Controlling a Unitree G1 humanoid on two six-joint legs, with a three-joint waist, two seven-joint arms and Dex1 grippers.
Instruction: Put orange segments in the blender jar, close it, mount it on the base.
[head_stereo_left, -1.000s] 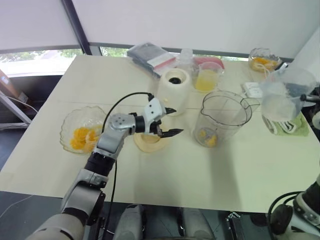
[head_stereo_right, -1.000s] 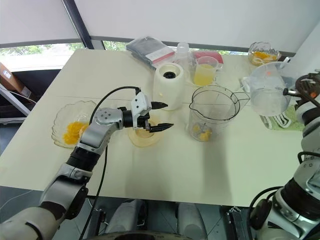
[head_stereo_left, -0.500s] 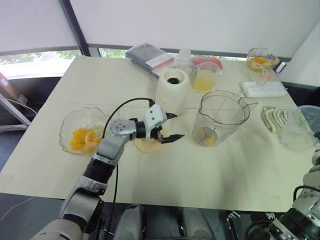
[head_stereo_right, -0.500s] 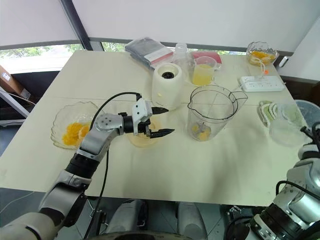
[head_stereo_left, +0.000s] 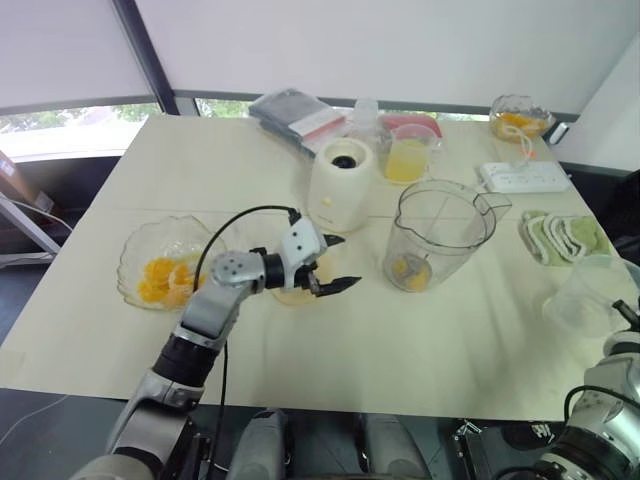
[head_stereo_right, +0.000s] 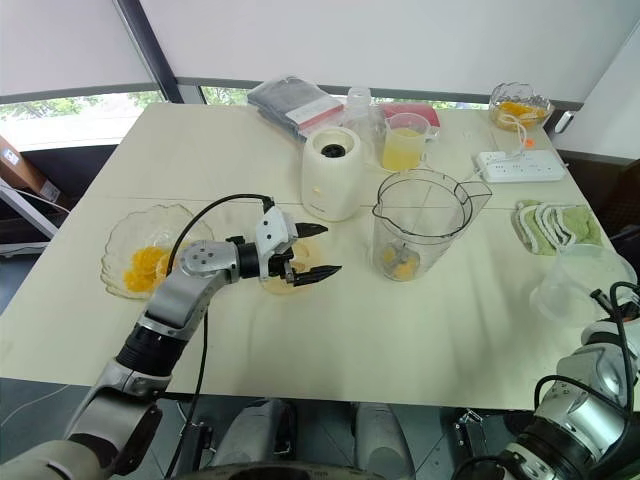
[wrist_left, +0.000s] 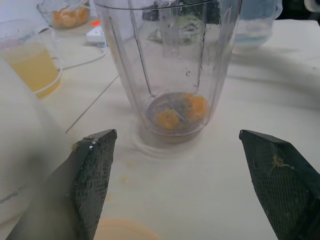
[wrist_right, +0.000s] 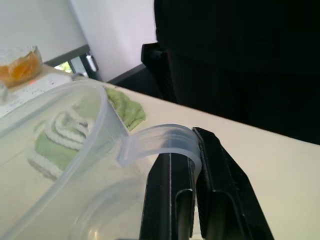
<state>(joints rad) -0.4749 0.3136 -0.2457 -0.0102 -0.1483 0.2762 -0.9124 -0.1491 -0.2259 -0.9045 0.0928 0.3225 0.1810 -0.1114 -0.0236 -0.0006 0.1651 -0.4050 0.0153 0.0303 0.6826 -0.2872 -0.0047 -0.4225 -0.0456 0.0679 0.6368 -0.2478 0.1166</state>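
Fingers of my left gripper (head_stereo_left: 345, 261) are spread wide, facing the blender jar (head_stereo_left: 440, 235), which stands near the base (head_stereo_left: 343, 185) with a few orange pieces (head_stereo_left: 412, 272) inside. My right gripper (wrist_right: 192, 160) pinches a clear jug (head_stereo_left: 590, 300) by its handle. The glass bowl (head_stereo_left: 135, 250) holds more segments (head_stereo_left: 165, 278).

I see the clear blender jar (head_stereo_left: 440, 225) standing upright and open, 2 orange pieces (wrist_left: 197, 106) at its bottom. The cream base (head_stereo_left: 343, 185) stands just beside it. More orange segments (head_stereo_left: 160, 278) lie in a glass bowl (head_stereo_left: 140, 245). The right gripper (wrist_right: 195, 145) pinches the clear jug (head_stereo_left: 585, 300) by its handle.
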